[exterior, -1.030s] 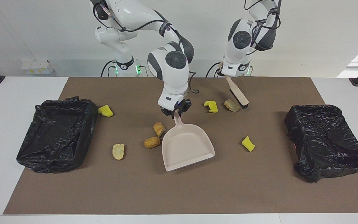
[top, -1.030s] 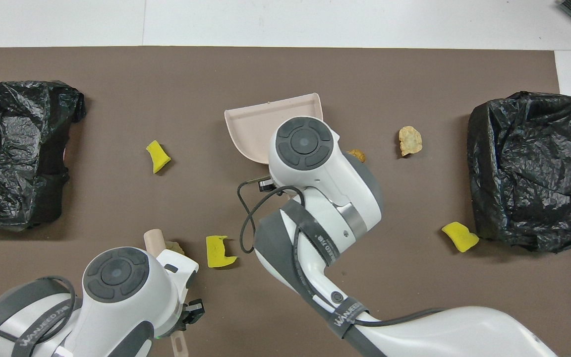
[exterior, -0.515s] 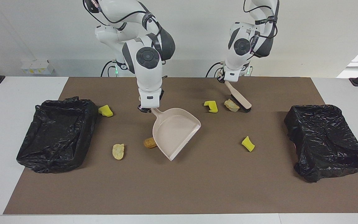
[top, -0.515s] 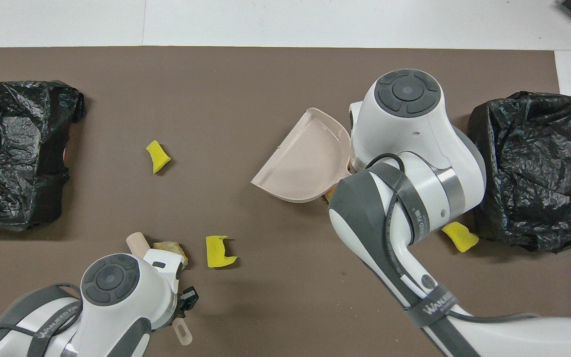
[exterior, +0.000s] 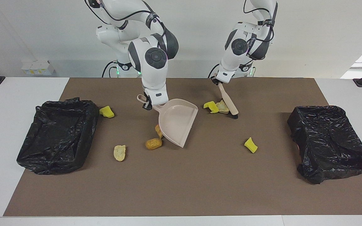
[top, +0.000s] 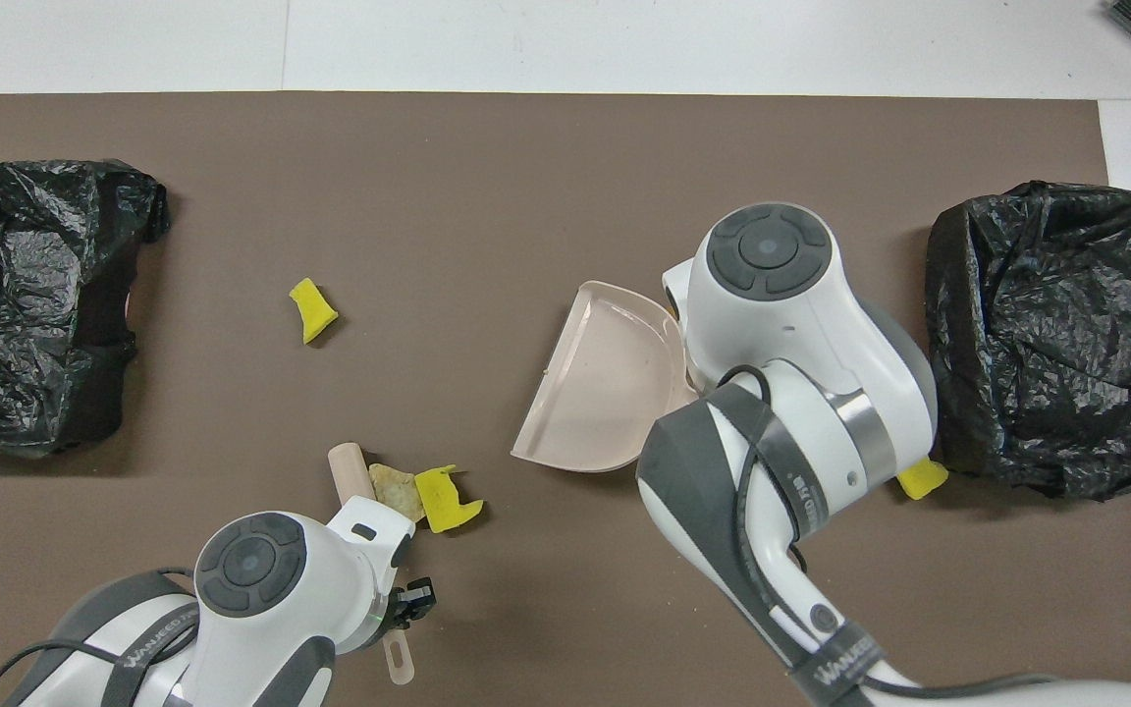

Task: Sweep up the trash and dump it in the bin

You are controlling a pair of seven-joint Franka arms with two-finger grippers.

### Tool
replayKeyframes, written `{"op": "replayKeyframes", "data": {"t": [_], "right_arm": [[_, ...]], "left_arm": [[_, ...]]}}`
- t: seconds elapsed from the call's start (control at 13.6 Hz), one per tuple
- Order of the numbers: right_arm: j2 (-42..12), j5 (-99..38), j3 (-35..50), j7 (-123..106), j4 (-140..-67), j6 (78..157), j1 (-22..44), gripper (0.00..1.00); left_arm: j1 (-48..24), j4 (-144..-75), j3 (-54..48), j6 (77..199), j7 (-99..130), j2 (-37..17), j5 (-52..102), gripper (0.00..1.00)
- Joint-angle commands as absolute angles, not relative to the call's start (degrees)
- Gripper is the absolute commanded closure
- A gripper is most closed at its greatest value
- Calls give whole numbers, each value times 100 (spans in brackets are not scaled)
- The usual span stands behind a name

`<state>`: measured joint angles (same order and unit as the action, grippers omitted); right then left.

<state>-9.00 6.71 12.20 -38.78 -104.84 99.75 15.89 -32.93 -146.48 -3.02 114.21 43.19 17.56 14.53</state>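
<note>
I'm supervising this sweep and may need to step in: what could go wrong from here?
The dustpan hangs tilted from the right pincer with its mouth away from the two brown lumps beside it, so it might knock them aside. The brush in the left pincer pushes a tan lump against a yellow sponge chunk; either could slip past the bristles.

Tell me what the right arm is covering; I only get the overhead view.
Observer: Three pieces: a golden-brown lump and a smaller brown lump beside the dustpan, and a pale lump toward the right arm's end.
Operator: Report how the dustpan sits.
Observer: The right gripper holds its handle up; the pan slopes down, lip lowest, close to the mat.
Operator: Check the brush bristles.
Observer: The left gripper holds the brush bristles-down on the mat, against the tan lump.
</note>
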Motion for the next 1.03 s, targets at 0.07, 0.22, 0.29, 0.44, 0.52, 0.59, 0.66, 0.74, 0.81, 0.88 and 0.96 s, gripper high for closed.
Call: {"op": "replayKeyframes", "data": {"t": [0.07,0.22,0.29,0.44,0.52,0.59,0.66,0.74,0.81,0.88,0.96], "right_arm": [[105,914,1231,-4831,-12154,11064,1617,100],[27,1290,1248,-5272,-12173,11100,1661,100],[-52,1362,1239,-5282,-12173,11144,1809,100],[-140,1502,1239,-5291,-12173,11223,1854,100],[-193,1529,1239,-5291,-12164,11276,1915,100],[-228,1582,1239,-5291,-12164,11320,1986,100],[-289,1652,1239,-5291,-12164,11381,1995,100],[-307,1678,1239,-5291,-12155,11425,2004,100],[-334,1679,1239,-5291,-12155,11478,2004,100],[-386,1679,1248,-5248,-12147,11522,2004,100],[-456,1679,1248,-5230,-12129,11592,2013,100]], "left_arm": [[-3331,-14327,-229,10936,4184,1556,1573,100],[-3340,-14335,-229,10793,4210,1564,1573,100],[-3340,-14335,-237,10889,4210,1564,1573,100],[-3375,-14361,-237,10969,4166,1564,1617,100],[-3384,-14379,-246,10995,4131,1564,1704,100],[-3392,-14379,-246,11108,4070,1564,1818,100],[-3427,-14379,-246,11344,4026,1547,1898,100],[-3602,-14362,-255,11582,3973,1495,1933,100],[-3882,-14335,-246,11889,3981,1285,2116,100],[-4094,-14318,-246,12231,3999,1144,2310,100],[-4252,-14291,-255,12434,3999,1090,2425,100]]}}
